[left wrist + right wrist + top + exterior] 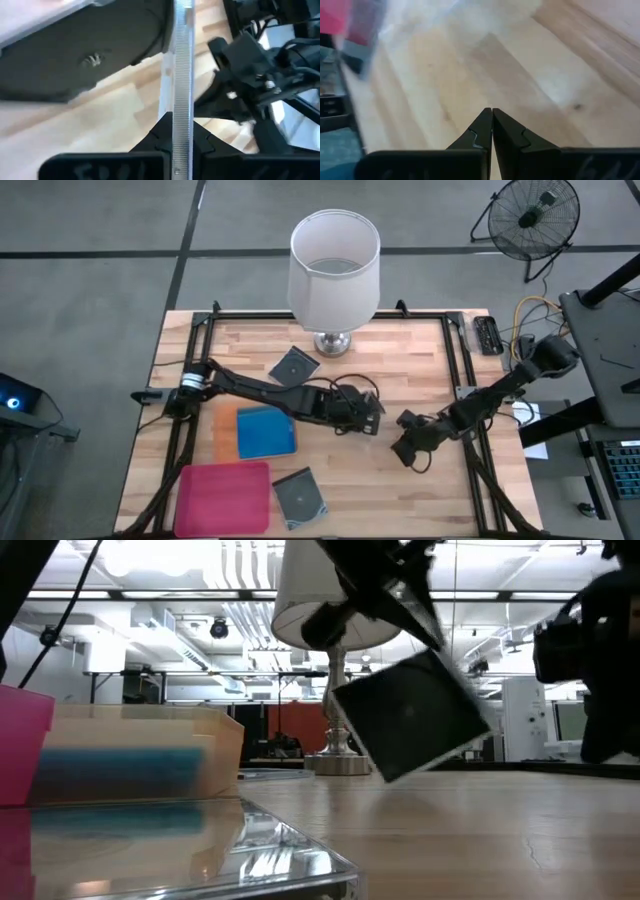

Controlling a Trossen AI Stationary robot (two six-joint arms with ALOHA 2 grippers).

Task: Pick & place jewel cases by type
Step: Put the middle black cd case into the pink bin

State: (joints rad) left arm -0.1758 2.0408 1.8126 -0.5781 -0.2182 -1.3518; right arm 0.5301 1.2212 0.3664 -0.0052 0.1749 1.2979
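My left gripper [366,416] hangs over the table's middle, shut on a dark grey-transparent jewel case [420,715]. The case is clear of the wood and tilted. A second dark case [295,365] lies flat near the lamp's foot. A third dark case [301,498] lies flat at the near edge, beside the magenta-pink tray [225,496]. Blue cases [265,432] lie in the orange tray [226,430]. My right gripper [405,448] is shut with nothing in it, right of the held case and over bare wood [492,122]. My left gripper pinches the dark case between its two fingers at one ridged edge [182,107], which the left wrist view shows edge-on. The fingers come slanting down from the table's left. The case is lifted clear and hangs tilted below the fingers, one corner lowest [388,778].
A white-shaded lamp [335,270] stands at the table's far middle. A black frame [455,360] runs along the table's sides. A dark remote-like object [488,335] lies at the far right. Bare wood shows at the near right.
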